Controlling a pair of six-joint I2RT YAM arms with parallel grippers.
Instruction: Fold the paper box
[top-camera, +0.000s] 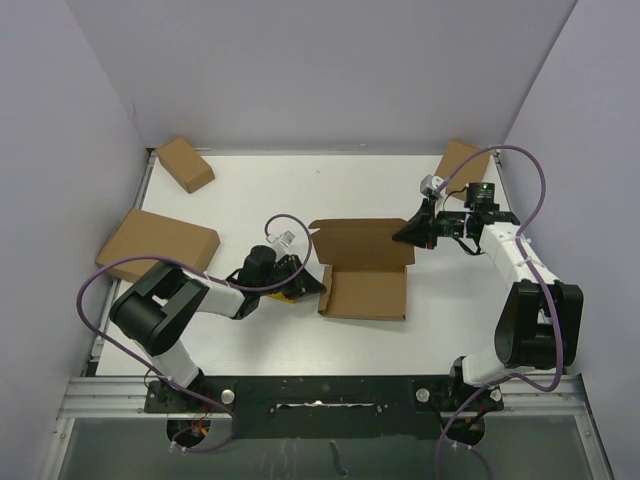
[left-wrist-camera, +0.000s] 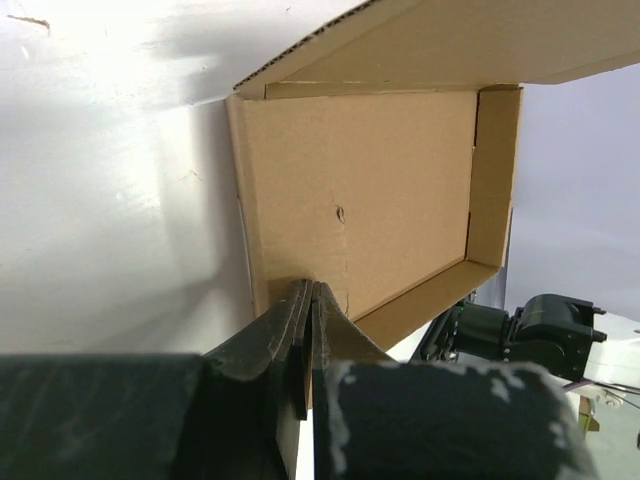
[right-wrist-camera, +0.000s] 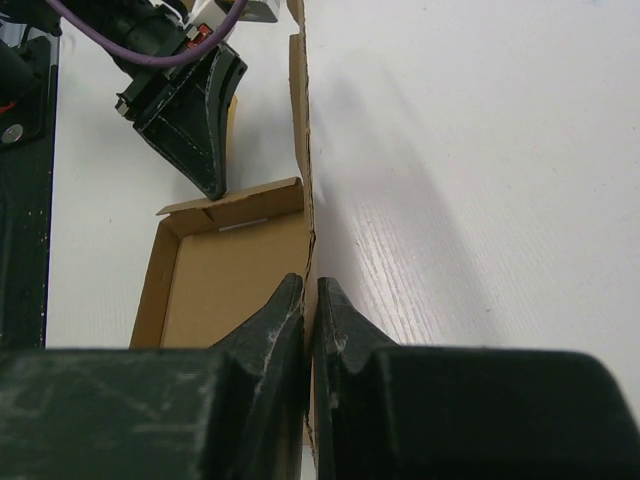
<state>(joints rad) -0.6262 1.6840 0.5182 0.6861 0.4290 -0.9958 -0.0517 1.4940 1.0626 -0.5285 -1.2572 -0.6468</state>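
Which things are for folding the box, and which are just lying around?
For the job:
- paper box
- left gripper, shut on its wall
- right gripper, shut on its lid

Lying about:
- back-left brown box
- left brown box
- back-right brown box
- yellow block

Lab: white-walled robot table (top-camera: 250, 200)

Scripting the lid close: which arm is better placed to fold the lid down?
Right, probably: right gripper pinches the paper box's raised lid panel edge; left gripper pinches a tray wall, anchoring it.
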